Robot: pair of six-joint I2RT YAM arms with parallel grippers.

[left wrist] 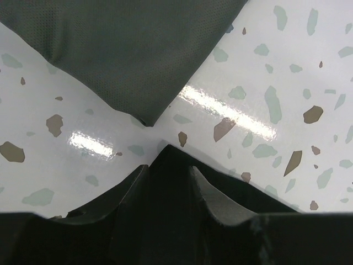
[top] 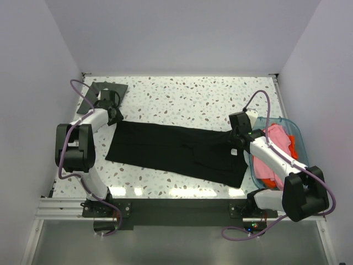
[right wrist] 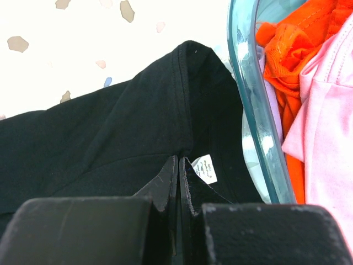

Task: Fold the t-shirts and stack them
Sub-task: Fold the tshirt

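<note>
At right, bin [right wrist: 251, 94] holds pink and orange t-shirts [top: 278, 141]; right gripper [right wrist: 179, 161] pinches black t-shirt [top: 176, 150], left gripper [left wrist: 168, 168] parted.

We are holding our left gripper [top: 114, 117] at the far left corner of the black t-shirt [top: 176, 152], which is lying spread across the speckled table [top: 187, 96]. Our right gripper [top: 237, 144] is sitting at the shirt's right edge, beside a clear bin [top: 290, 125] holding pink [top: 278, 138] and orange [top: 298, 148] shirts. A dark grey folded shirt [top: 105, 91] is lying far left.
</note>
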